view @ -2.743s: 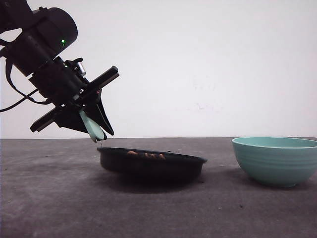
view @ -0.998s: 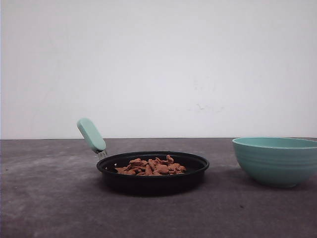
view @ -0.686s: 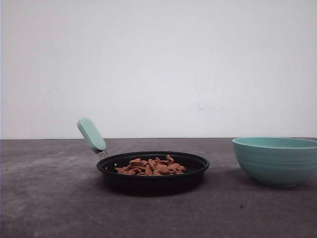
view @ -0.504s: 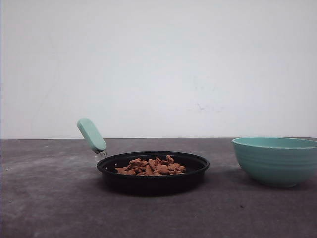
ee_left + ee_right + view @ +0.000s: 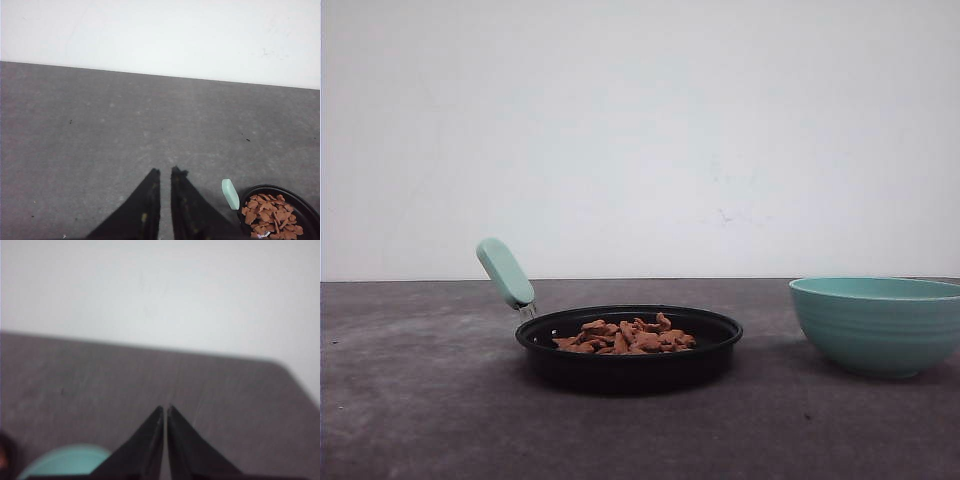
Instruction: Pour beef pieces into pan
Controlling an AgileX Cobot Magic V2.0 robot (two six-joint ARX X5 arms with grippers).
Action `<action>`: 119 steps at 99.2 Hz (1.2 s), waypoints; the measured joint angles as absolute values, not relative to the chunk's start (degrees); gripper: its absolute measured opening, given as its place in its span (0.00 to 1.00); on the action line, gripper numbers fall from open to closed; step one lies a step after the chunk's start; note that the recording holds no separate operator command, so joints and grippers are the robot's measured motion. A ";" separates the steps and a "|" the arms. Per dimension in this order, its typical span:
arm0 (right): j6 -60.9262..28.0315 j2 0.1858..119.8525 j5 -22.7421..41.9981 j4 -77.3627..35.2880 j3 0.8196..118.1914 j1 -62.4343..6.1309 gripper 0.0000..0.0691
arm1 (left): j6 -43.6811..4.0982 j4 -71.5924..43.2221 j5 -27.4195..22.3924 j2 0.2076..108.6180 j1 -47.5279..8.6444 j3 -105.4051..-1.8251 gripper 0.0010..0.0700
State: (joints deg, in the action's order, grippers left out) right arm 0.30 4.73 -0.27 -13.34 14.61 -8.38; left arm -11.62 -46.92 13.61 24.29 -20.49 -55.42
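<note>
Looking across the desk (image 5: pixel 420 420), I see the pan (image 5: pixel 628 345) resting flat with the beef pieces (image 5: pixel 625 337) heaped inside it, its mint handle (image 5: pixel 505 273) angled up toward my left. A few seconds ago my left arm had that handle and the pan was tipped, with only a sliver of meat showing; now the arm is gone from the front view and the pan has not stirred over the last second. The teal bowl (image 5: pixel 876 324) stands well apart to the right. From the left wrist, the left fingers (image 5: pixel 164 175) are nearly closed, a thin gap between them, gripping nothing, with the pan off to one side. The right fingers (image 5: pixel 164 411) are pressed together and empty off to the right of the bowl. I judge the pour finished.
</note>
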 joint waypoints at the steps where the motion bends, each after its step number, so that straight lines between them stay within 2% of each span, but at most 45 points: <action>1: 0.49 4.14 -0.84 -13.37 13.67 -8.21 0.02 | -11.62 -46.92 13.61 24.29 -20.49 -55.42 0.01; 10: 1.98 -0.01 -4.69 -13.32 6.92 -6.70 0.02 | -11.62 -46.94 13.61 24.32 -20.49 -55.42 0.01; 27: 3.27 0.58 -9.87 -10.52 1.63 -5.34 0.02 | -11.62 -46.89 13.63 24.10 -20.49 -55.40 0.01; 119: 5.89 0.21 -8.91 -9.72 1.08 -3.75 0.02 | -11.62 -47.18 13.61 23.84 -20.49 -55.40 0.01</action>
